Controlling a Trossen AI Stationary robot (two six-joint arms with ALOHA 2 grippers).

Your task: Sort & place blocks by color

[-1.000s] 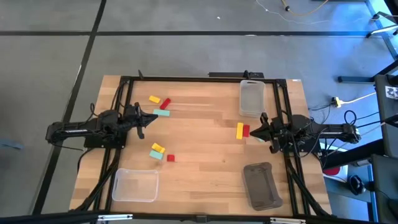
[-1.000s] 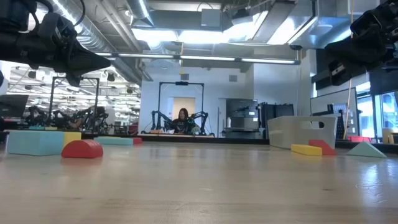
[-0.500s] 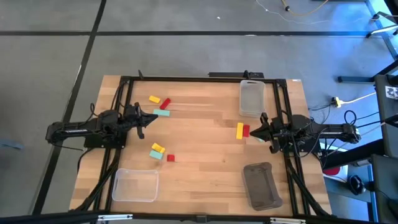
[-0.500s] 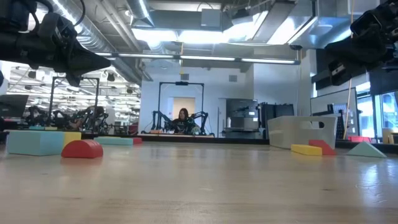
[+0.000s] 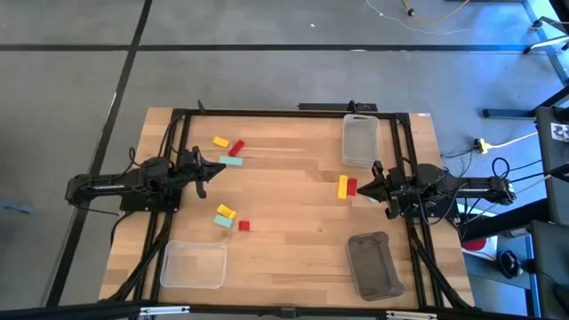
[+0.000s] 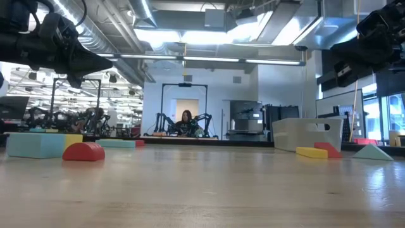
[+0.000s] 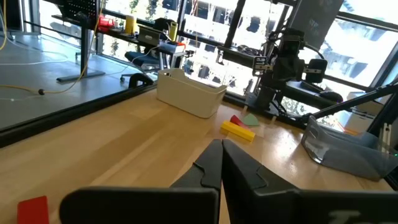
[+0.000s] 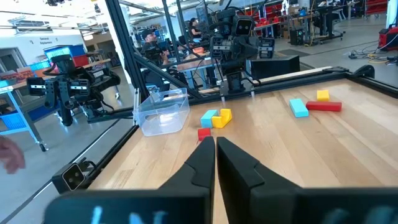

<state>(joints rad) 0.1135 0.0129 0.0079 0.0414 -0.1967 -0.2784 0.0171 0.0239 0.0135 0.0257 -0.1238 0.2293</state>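
Note:
Red, yellow and pale teal blocks lie flat on the wooden table in three small groups. One group, yellow (image 5: 220, 141), red (image 5: 236, 147) and teal (image 5: 231, 161), is at the far left. A second, yellow (image 5: 226, 212), teal (image 5: 222, 220) and red (image 5: 244, 226), lies nearer the front. A yellow bar (image 5: 342, 186) and a red block (image 5: 351, 187) lie just off my right gripper's tip. My left gripper (image 5: 220, 167) hangs level above the table at its left side, shut and holding nothing. My right gripper (image 5: 362, 185) hangs level at the right side, also shut and holding nothing.
A pale bin (image 5: 360, 140) stands at the far right, a clear bin (image 5: 193, 265) at the near left and a grey bin (image 5: 373, 265) at the near right. A black frame (image 5: 293, 113) runs around the table. Bare wood lies in the middle.

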